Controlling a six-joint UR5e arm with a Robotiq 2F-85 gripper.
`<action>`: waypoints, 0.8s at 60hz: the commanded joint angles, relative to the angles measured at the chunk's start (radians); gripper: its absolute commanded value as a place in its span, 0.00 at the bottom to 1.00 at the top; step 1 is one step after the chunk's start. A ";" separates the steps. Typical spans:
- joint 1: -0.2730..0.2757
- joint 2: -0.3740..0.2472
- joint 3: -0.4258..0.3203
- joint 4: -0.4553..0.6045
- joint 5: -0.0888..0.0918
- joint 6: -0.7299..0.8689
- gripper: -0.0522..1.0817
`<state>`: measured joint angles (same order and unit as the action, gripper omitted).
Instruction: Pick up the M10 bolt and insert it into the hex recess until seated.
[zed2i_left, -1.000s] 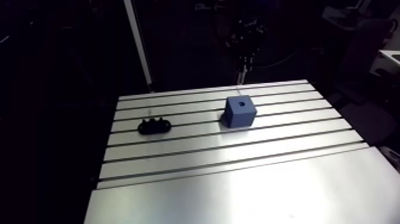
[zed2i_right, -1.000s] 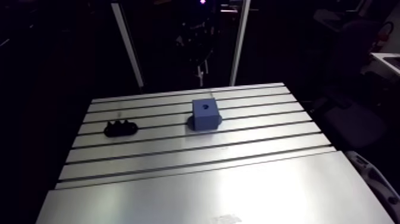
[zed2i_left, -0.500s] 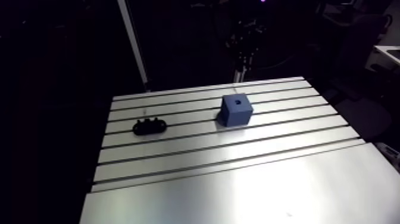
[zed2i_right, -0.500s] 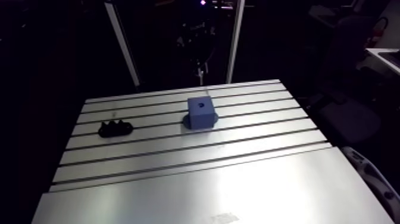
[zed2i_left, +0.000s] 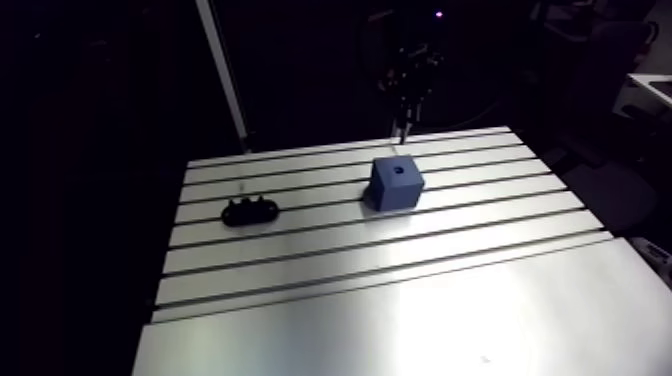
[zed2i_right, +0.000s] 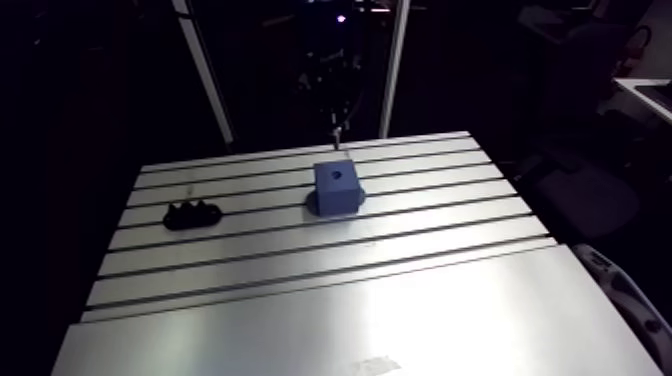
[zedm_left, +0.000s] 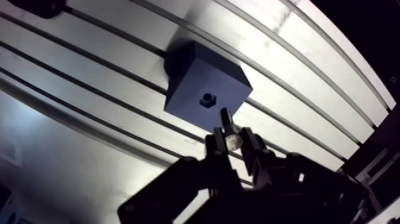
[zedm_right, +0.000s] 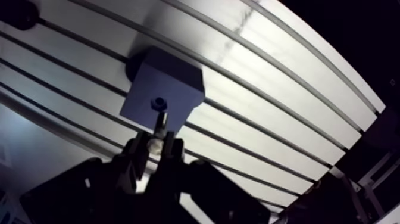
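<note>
Half of the job looked done: the small silver steel M10 bolt (zedm_left: 226, 119) was off the table and in the grip of the black two-fingered Robotiq gripper (zedm_left: 232, 145). The jaws were closed on the bolt's head, with the threaded shank pointing out ahead of the fingers, towards the table.

In the wrist view the shank's tip showed against the blue cube-shaped block (zedm_left: 190, 80), right beside the small dark hex recess (zedm_left: 207, 97) in the middle of the block's top face. In the arm view the gripper hung above the far side of the block, with clear air between bolt and block. The block itself stood flat on the slotted aluminium table (zed2i_left: 400, 300), across one of its grooves. A low black plastic holder with small bumps on top (zed2i_left: 250, 211) lay well apart from it on the same table, and nothing could be seen in it.

The step in hand, as I judged it, was the carry and alignment before insertion. The next move would call for bringing the shank square over the recess and keeping it upright. A straight descent would follow until the hex head dropped into the hex. The head's flats would probably need to match the recess, so a small wrist turn might be wanted. A tilted entry could jam the bolt or push the block along the table.

No brand marks, labels or writing could be read on the block, the holder, the bolt or the gripper.
</note>
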<state>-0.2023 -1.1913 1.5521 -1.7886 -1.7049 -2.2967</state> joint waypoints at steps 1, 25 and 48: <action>-0.012 0.002 0.015 -0.015 0.003 -0.016 0.84; -0.014 0.008 0.034 -0.016 0.004 -0.016 0.85; -0.011 0.016 0.047 -0.017 0.005 -0.012 0.85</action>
<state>-0.2156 -1.1800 1.5897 -1.8048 -1.7006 -2.3115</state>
